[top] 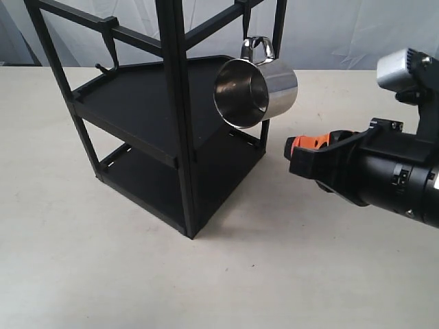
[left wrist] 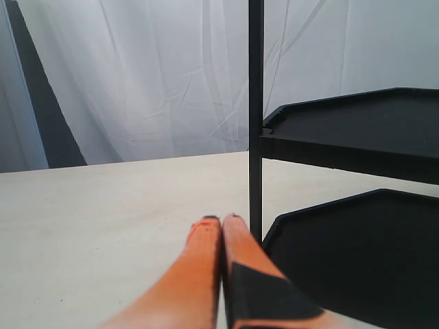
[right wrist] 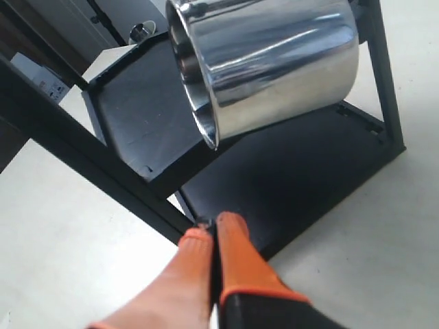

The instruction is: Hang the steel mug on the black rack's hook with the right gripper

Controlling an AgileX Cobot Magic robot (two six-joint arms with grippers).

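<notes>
The steel mug [top: 255, 90] hangs by its looped handle [top: 257, 49] from a hook [top: 245, 20] on the black rack [top: 175, 130], tilted with its mouth facing the camera. It fills the top of the right wrist view as the steel mug [right wrist: 274, 62]. My right gripper [top: 293, 147] sits below and to the right of the mug, apart from it, its orange fingers [right wrist: 233, 253] pressed together with nothing between them. My left gripper [left wrist: 221, 221] is shut and empty, well short of the rack; it is out of the exterior view.
The rack's two flat tray shelves [top: 137, 103] stand on a pale table [top: 288, 274]. A second hook [top: 110, 44] hangs from the rack's left crossbar. White cloth [left wrist: 151, 82] hangs behind the table.
</notes>
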